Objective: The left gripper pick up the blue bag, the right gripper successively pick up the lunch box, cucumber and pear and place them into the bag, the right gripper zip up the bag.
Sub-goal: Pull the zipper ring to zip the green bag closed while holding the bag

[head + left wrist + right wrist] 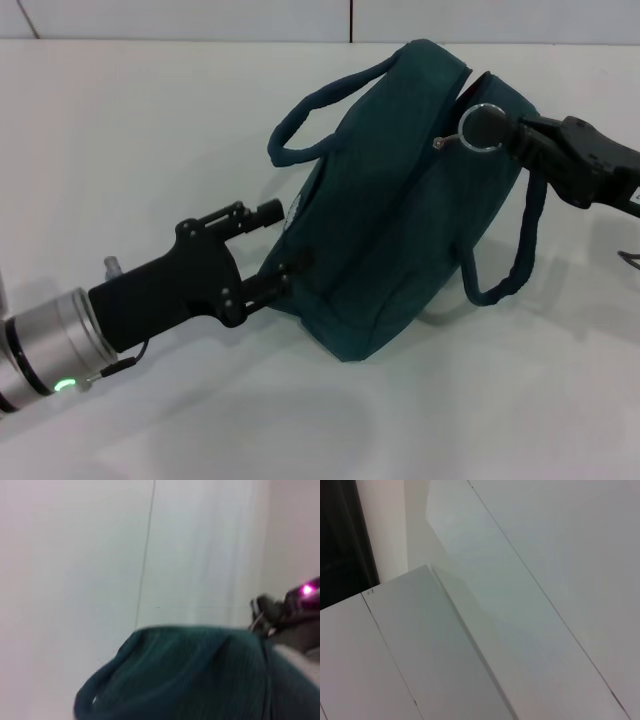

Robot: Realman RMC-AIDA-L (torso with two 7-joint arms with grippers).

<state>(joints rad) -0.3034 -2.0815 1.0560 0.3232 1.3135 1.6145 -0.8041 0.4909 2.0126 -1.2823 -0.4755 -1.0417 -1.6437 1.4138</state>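
The blue bag [400, 200] sat tilted on the white table [150, 120], w/ the left gripper [275, 250] partly open at its lower side, one finger pressed at the fabric near the small round logo [296, 208] and the other lower on the same side panel. The right gripper [515, 135] was at the bag's top end, fingers closed on the ring zipper pull [482, 128]; the zipper line looked nearly or fully closed there, though the exact end of travel couldn't be made out. No lunch box, cucumber or pear showed outside the bag, so presumably all were inside. Risks from here, as a judgement: the ring is thin and could slip out of the right fingers if the pull went off-axis to the zipper track; the left gripper wasn't closed on the fabric, so a hard tug could drag the bag toward the right gripper or twist it, bunching cloth into the slider. The loop handle [510, 260] hanging just below the right gripper might snag the arm on retreat. Left wrist view showed only bag fabric and the far gripper, blurred; right wrist view showed none of the bag.
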